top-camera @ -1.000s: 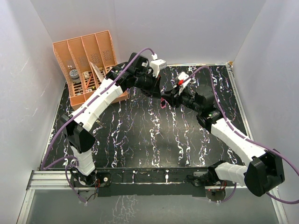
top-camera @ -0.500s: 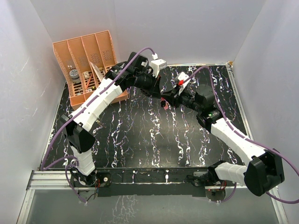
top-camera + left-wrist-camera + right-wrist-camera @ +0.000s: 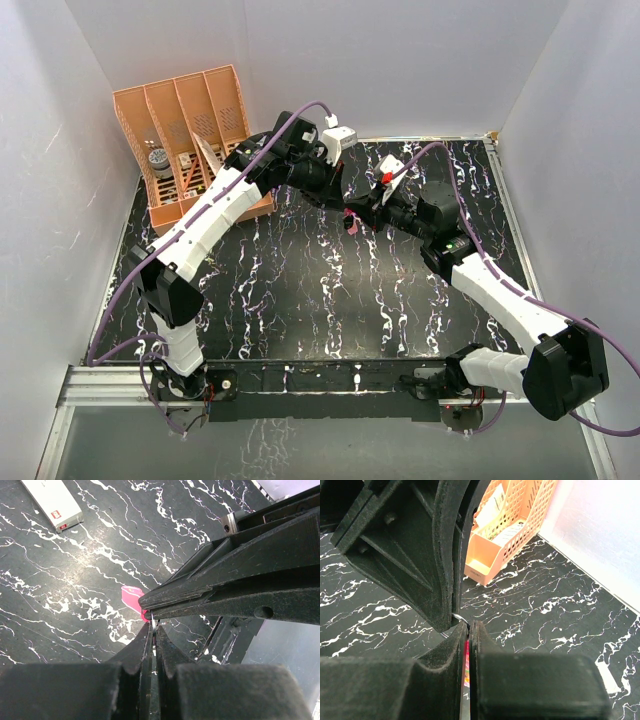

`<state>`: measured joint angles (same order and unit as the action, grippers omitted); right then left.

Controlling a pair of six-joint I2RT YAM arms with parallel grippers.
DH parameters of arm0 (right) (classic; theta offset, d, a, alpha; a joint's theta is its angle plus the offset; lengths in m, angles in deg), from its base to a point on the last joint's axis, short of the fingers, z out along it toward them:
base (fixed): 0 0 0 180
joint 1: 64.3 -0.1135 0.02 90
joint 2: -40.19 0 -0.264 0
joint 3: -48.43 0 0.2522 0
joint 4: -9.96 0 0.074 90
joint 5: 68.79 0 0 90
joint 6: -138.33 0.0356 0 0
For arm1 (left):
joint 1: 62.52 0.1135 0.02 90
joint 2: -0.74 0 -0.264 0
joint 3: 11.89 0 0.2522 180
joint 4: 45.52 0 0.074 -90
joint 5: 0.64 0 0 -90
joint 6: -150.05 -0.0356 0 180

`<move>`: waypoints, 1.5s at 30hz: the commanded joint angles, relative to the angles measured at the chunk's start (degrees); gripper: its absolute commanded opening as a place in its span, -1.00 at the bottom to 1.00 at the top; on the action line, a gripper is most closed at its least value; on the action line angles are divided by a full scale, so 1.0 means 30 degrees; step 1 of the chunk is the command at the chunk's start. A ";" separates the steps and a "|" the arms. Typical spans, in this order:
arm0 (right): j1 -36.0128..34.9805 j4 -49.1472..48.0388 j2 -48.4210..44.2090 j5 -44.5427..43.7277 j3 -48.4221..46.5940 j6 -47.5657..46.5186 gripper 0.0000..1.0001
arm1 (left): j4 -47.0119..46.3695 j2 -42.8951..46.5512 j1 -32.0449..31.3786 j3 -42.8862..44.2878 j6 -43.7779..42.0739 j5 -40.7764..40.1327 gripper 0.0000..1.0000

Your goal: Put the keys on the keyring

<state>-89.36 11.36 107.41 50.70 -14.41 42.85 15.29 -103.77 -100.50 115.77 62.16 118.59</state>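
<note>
Above the middle-back of the black, white-veined marble tabletop [image 3: 330, 300], the 2 arms met tip to tip. The left fingers [image 3: 140, 652] were pressed together, and only a thin silvery metal sliver [image 3: 154, 630] showed in the slit between them. In the right wrist view the same spot showed a short curved bit of silvery wire at their tips. It was too small to tell whether this was the key or the ring at the end of the strap.

The right fingers [image 3: 451, 650] were closed too, clamped on the short magenta-pink strap keyring [image 3: 466, 660]. Its pink edge showed in the narrow gap between them. In the left wrist view, the free end of the strap stuck out to the left, just beyond where the 2 sets of tips crossed. From above, it appeared as a small pink spot right under the meeting point of the arms.

A small white rectangular box [image 3: 55, 502] with a red mark near 1 end lay flat on the tabletop, well apart from the strap. A peach-orange plastic file organizer [image 3: 190, 130] with 4 slots stood at the back-left corner with small items in its slots. From above, the left forearm crossed in front of its near corner.
</note>
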 commanded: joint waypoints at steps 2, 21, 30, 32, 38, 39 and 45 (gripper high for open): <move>0.0033 -0.1563 -0.0570 -0.0528 -0.0337 -0.0021 -1.00 | -0.0001 0.0612 -0.0144 0.0337 0.0339 0.0290 -1.00; 0.0040 -0.1036 -0.0353 -0.1981 -0.0370 -0.0186 -1.00 | -0.2513 0.2731 -0.0144 -0.1309 0.1025 -0.3078 -0.21; 0.0033 -0.1448 -0.0616 -0.2881 -0.0299 0.0693 -1.00 | -0.8551 0.8277 -0.0144 -0.6491 0.1572 -0.8782 0.13; 0.0038 -0.1676 -0.0877 -0.3207 -0.0225 0.0968 -1.00 | -0.9428 0.9372 -0.0135 -0.7356 0.1420 -0.9407 0.21; 0.0033 -0.2917 -0.1815 -0.3512 0.0077 0.2588 -1.00 | -0.9217 1.0807 -0.0115 -0.8443 0.1710 -0.9784 0.25; 0.0033 -0.3216 -0.1782 -0.3578 0.0171 0.2803 -1.00 | -0.9311 1.0988 -0.0115 -0.8724 0.1865 -0.9753 0.26; 0.0033 -0.2974 -0.0952 -0.3735 -0.0297 0.3529 -1.00 | -1.1437 1.2644 -0.0115 -1.0971 0.2731 -1.0041 0.30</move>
<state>-89.36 5.90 103.76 40.82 -14.19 50.63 -14.11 -68.89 -100.63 86.38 68.41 90.16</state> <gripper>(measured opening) 0.020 0.641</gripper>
